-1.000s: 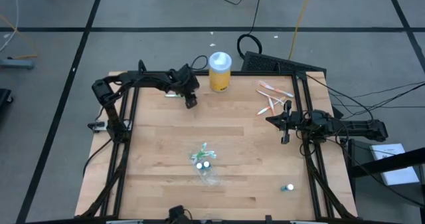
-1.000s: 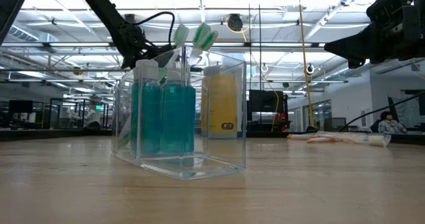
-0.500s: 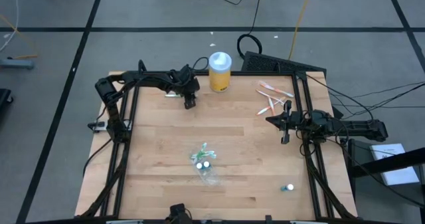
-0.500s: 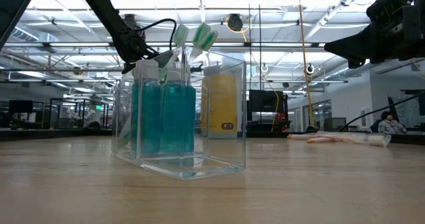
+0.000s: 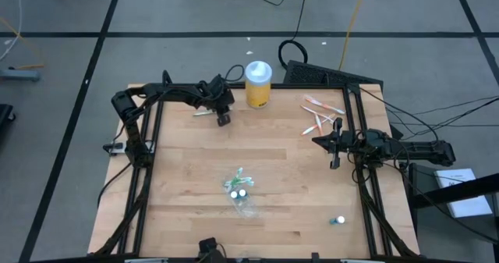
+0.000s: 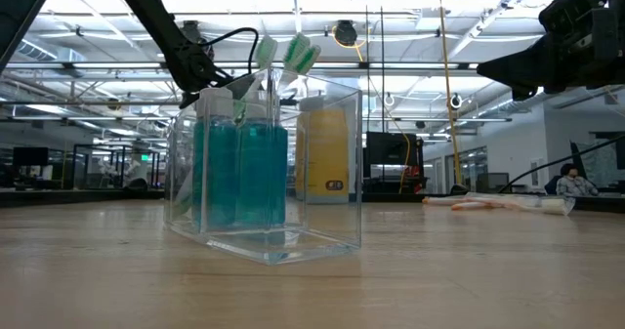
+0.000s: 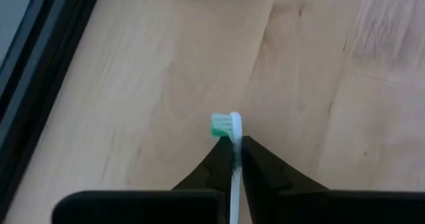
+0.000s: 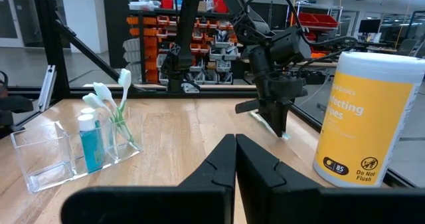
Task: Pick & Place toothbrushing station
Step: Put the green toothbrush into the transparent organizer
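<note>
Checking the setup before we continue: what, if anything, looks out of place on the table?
Several orange-and-white toothbrushes lie scattered loose at the table's far right, apart from the clear toothbrushing station. A small white-and-green item lies alone near the front right. Nothing looks spilled or broken.

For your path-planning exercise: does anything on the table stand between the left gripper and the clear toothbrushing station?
Nothing visible does. The left gripper, shut on a toothbrush, is near the yellow jar; bare wood lies between it and the toothbrushing station.
</note>
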Controlling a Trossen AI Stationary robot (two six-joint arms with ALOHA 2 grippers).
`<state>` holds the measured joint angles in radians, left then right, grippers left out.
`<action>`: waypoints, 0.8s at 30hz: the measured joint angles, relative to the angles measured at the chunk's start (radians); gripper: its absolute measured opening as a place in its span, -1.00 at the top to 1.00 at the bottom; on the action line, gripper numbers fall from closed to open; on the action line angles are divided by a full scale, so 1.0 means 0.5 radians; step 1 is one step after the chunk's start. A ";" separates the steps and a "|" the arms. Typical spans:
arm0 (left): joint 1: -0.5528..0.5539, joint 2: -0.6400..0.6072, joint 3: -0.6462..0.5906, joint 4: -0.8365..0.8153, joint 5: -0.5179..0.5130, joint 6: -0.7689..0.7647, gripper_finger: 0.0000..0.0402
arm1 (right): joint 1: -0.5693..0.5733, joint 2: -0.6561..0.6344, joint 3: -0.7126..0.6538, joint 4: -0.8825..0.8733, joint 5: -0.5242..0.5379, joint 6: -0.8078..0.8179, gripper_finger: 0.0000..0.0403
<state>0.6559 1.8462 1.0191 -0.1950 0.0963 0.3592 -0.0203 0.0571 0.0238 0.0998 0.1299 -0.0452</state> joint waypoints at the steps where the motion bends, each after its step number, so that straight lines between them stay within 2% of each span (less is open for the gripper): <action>1: -0.001 0.000 0.000 0.014 0.000 -0.031 0.89 | 0.000 0.000 0.000 0.000 0.000 0.000 0.98; 8: -0.002 -0.010 0.000 0.123 0.004 -0.193 0.97 | 0.000 0.000 -0.001 0.000 0.000 0.000 0.98; 12: -0.005 -0.078 0.000 0.185 0.077 -0.267 0.99 | 0.001 0.001 0.000 0.000 0.000 0.000 0.98; 18: -0.035 -0.200 0.000 0.100 0.046 -0.198 0.98 | 0.000 0.000 0.000 0.000 0.000 0.000 0.98; 21: -0.036 -0.231 -0.003 0.068 0.197 -0.192 0.99 | 0.000 0.000 0.000 0.001 0.000 0.000 0.98; 24: -0.052 -0.294 -0.002 0.190 0.239 -0.276 0.99 | 0.000 0.001 0.000 0.000 0.000 0.000 0.98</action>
<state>0.6301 1.6992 1.0183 -0.1001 0.2158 0.2214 -0.0202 0.0574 0.0238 0.0998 0.1299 -0.0452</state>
